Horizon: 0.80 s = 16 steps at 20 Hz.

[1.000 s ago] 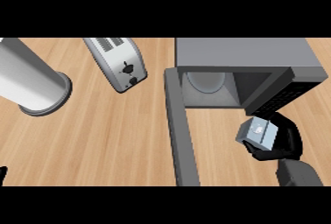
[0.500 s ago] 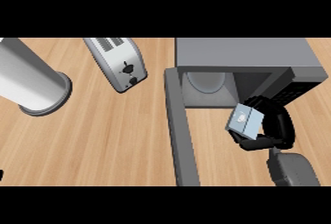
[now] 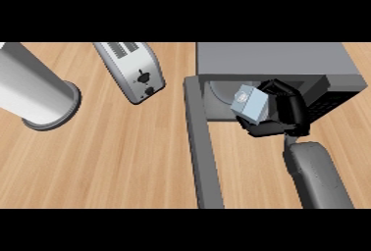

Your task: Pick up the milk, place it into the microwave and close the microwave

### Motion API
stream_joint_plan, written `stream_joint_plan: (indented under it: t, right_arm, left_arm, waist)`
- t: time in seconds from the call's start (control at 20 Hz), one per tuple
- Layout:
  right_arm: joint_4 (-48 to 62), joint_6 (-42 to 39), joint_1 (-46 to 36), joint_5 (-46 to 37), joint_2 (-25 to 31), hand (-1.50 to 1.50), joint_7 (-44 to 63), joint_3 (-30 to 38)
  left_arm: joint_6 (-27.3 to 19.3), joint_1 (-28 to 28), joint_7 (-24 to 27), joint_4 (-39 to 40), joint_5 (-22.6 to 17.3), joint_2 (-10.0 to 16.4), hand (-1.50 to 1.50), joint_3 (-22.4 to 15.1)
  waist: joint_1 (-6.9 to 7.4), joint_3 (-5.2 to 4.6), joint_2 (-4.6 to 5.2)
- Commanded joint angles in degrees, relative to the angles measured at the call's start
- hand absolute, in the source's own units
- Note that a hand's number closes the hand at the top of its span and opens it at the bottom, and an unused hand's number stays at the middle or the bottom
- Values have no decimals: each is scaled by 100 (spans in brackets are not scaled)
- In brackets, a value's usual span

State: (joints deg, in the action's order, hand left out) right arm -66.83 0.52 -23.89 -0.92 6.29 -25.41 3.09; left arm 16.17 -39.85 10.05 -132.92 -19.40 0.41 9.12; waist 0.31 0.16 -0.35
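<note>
On the wooden surface (image 3: 109,162), the microwave (image 3: 275,59) at far right has its door (image 3: 203,147) swung open nearward, and at its mouth the right hand (image 3: 287,113) curls its fingers round the milk (image 3: 251,104), tilted just left of the palm, its long axis leaning into the cavity.

1. One camera looks from the robot's head, steeply down at the wooden counter (image 3: 109,162).
2. The robot's side is the bottom edge, where the right arm (image 3: 319,176) comes in.
3. The microwave (image 3: 275,59) and toaster (image 3: 134,71) lie along the far top edge.
4. The camera sits close, so the left edge cuts off the silver cylinder (image 3: 33,88).
</note>
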Motion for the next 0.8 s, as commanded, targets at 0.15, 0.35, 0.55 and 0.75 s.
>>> stream_joint_plan:
  t: [0.15, 0.35, 0.55, 0.75]
  right_arm:
    - [1525, 145, -1112, -209, -38, 150, -219, 147]
    - [1969, 240, -1510, -243, 69, 150, -385, 302]
    - [1936, 524, -1731, -461, 58, 150, -203, 210]
    - [1989, 829, -1745, -562, 172, 150, -349, 316]
  left_arm:
    - [87, 138, -213, -9, -414, 177, -150, 278]
    - [-2, 495, -276, 47, -177, 211, -150, 133]
    - [154, 509, -109, 301, -45, 155, -150, -10]
    - [261, 599, -170, 256, -235, 319, -150, 89]
  waist:
    - [178, -13, 79]
    - [270, -7, 140]
    - [400, -17, 160]
    - [569, -20, 183]
